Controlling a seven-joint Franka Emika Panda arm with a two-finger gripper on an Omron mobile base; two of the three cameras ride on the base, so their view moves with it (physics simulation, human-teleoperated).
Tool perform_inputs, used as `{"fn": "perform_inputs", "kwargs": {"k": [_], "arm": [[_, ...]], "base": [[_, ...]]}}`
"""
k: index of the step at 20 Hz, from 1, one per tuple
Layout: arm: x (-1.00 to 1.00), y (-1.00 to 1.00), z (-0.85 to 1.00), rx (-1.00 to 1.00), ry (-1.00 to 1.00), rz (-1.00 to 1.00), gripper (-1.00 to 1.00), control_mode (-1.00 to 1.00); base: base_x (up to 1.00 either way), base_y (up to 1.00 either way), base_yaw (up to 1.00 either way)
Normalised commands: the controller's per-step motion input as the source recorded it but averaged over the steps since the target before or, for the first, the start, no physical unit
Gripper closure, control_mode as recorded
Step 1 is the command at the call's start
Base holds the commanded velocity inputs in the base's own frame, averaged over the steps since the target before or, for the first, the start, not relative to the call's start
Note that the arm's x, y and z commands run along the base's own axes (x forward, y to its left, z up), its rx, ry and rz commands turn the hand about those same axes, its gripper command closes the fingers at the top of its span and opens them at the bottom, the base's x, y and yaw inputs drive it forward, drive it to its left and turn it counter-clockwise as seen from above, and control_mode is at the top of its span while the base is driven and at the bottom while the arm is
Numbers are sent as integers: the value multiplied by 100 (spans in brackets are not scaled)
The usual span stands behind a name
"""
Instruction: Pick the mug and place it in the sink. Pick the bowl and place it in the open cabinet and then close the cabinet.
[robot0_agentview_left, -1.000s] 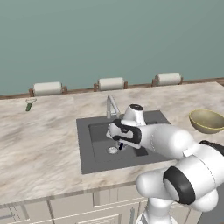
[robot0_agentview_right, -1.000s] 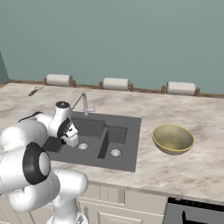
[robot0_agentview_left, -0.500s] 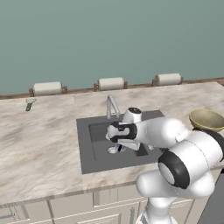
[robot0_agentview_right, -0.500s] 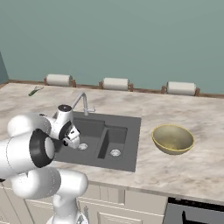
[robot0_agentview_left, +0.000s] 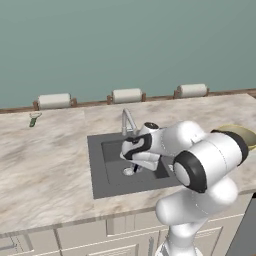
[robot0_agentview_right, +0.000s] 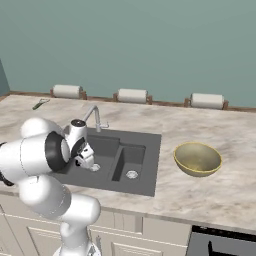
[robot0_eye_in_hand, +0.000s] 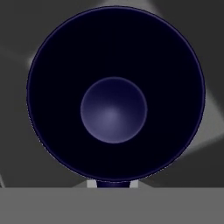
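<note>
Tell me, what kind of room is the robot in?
It looks like a kitchen. There is a dark sink with a chrome faucet set into a marble-look counter, cream cabinets below it, and a bowl sitting on the counter.

A glossy white arm (robot0_agentview_left: 200, 165) of rounded, bulbous segments, with black rings at the joints and a dark cap on the wrist. Its hand (robot0_agentview_right: 84, 152) looks white with darker parts, though detail is unclear.

A kitchen — marble counter (robot0_agentview_left: 45, 165), sink (robot0_agentview_left: 102, 172), faucet (robot0_agentview_right: 94, 116), oven (robot0_agentview_right: 220, 245).
</note>
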Motion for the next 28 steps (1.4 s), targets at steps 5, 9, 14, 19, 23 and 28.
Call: {"fn": "perform_inputs", "kwargs": {"k": [5, 9, 14, 19, 23, 28], "arm": [[16, 0, -17, 0, 0, 0, 100, -100], [11, 0, -26, 0, 0, 0, 100, -100], [10, 0, -27, 0, 0, 0, 100, -100], [13, 0, -23, 0, 0, 0, 100, -100], [16, 0, -24, 0, 0, 0, 100, -100], [19, 0, -22, 0, 0, 0, 100, -100]], "base": [[0, 0, 0], [0, 0, 0], [0, 0, 0], [0, 0, 0], [0, 0, 0], [0, 0, 0]]}}
